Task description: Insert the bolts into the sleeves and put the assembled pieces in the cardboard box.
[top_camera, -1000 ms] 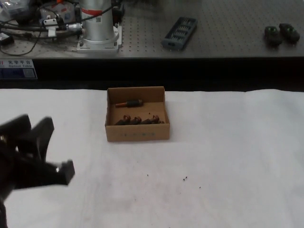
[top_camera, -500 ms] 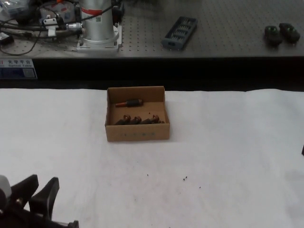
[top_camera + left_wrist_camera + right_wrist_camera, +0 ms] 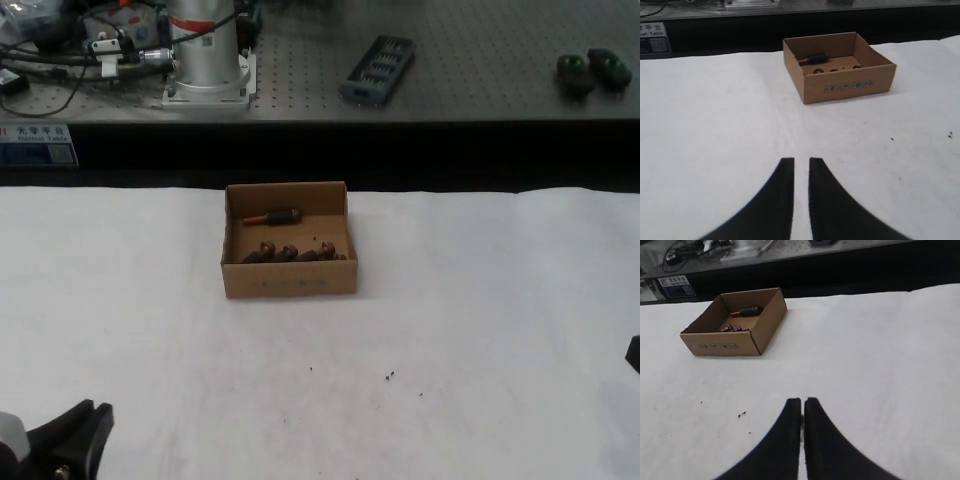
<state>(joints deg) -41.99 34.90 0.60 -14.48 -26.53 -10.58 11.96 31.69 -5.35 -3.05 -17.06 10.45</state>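
Note:
The cardboard box [image 3: 290,282] sits on the white cloth at the far edge of the bench, a little left of centre. It holds one orange-and-black assembled piece [image 3: 272,216] near its far wall and several more [image 3: 295,253] along its near wall. The box [image 3: 850,87] is far ahead of my left gripper [image 3: 801,162], whose fingers stand almost together with nothing between them. My right gripper [image 3: 803,401] is shut and empty over bare cloth, with the box [image 3: 720,346] and the pieces inside it [image 3: 745,311] well ahead. My left gripper [image 3: 80,425] is at the bench's near left corner.
Tiny dark specks [image 3: 389,377] lie on the cloth in front of the box. Behind the cloth is a perforated metal table with a silver arm base [image 3: 205,60], a blue-grey rack [image 3: 378,66] and two dark parts [image 3: 592,70]. A dark piece of an arm [image 3: 634,352] shows at the right edge.
The left arm has drawn back toward the near left corner, down and almost out of the high view. A dark piece of an arm has come in at the right edge.

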